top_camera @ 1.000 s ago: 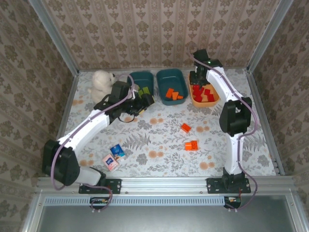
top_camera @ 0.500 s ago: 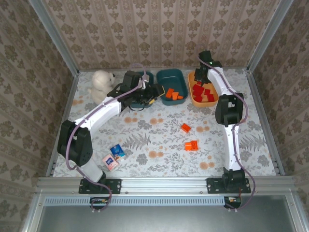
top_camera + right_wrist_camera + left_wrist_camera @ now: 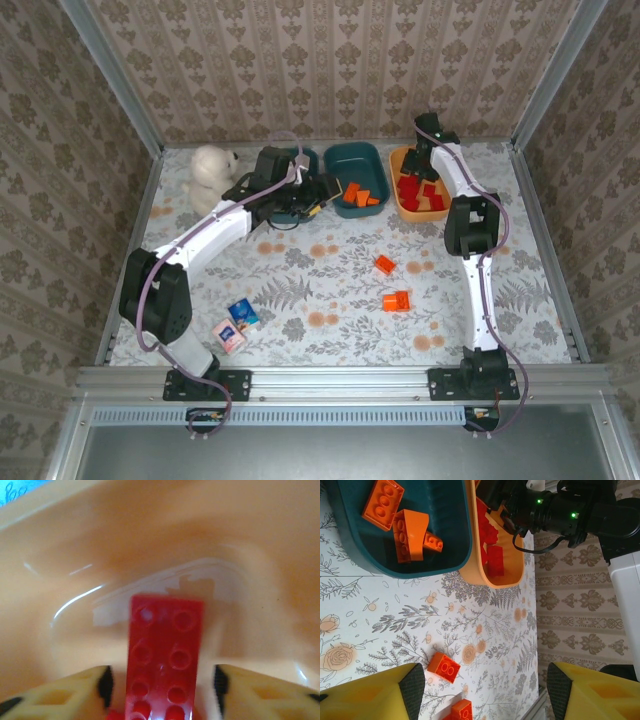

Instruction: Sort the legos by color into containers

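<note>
Right gripper [image 3: 162, 685] pictured w/ jaws parted, each side just clear of a long red plastic lego brick [image 3: 165, 650] lying in the shallow orange plastic tub [image 3: 225, 530], upper right of top view. Left gripper [image 3: 485, 690], wide open & empty, is held above the floral-print table [image 3: 395, 625] beside the middle dark teal plastic tub [image 3: 455, 540], in which orange lego bricks [image 3: 402, 525] are seen. Two loose orange legos [image 3: 385, 264] lie right of centre.
</note>
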You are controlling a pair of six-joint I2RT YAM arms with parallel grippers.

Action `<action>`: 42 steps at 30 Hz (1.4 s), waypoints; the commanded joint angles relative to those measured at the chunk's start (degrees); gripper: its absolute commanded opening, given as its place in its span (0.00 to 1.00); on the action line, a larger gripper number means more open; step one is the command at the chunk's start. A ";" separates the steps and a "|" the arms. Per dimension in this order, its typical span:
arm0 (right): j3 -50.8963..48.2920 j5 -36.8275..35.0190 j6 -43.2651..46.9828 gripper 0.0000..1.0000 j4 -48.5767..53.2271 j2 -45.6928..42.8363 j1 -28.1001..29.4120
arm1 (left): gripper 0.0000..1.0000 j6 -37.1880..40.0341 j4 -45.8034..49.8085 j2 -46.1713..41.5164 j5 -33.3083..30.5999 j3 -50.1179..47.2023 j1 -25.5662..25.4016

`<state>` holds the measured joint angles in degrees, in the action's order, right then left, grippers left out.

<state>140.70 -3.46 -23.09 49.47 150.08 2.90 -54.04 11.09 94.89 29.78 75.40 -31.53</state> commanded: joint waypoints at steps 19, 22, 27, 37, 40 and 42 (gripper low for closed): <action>-53.91 -2.03 -4.46 0.77 -4.21 -55.49 17.58 | 0.68 8.31 7.18 -12.29 1.09 -14.13 -0.12; -64.99 -1.77 -6.62 0.76 -0.54 -63.68 22.25 | 0.68 8.65 8.10 -15.36 0.76 -17.35 -0.02; -80.07 2.31 -15.60 0.75 5.35 -74.21 28.52 | 0.68 8.27 8.58 -18.44 0.33 -20.65 0.33; -77.99 4.11 -4.82 0.81 0.64 -64.26 27.39 | 0.68 7.33 7.98 -19.37 0.24 -21.49 0.06; -76.01 1.88 -0.16 0.81 0.74 -59.10 26.91 | 0.68 7.70 8.84 -19.98 -0.12 -20.90 0.11; -74.28 -0.28 2.61 0.81 0.76 -55.90 26.72 | 0.68 7.69 9.20 -20.80 -0.57 -21.01 0.06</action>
<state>63.83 -0.62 -27.07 49.45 91.33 30.00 -47.13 18.87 76.18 29.85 54.24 -31.75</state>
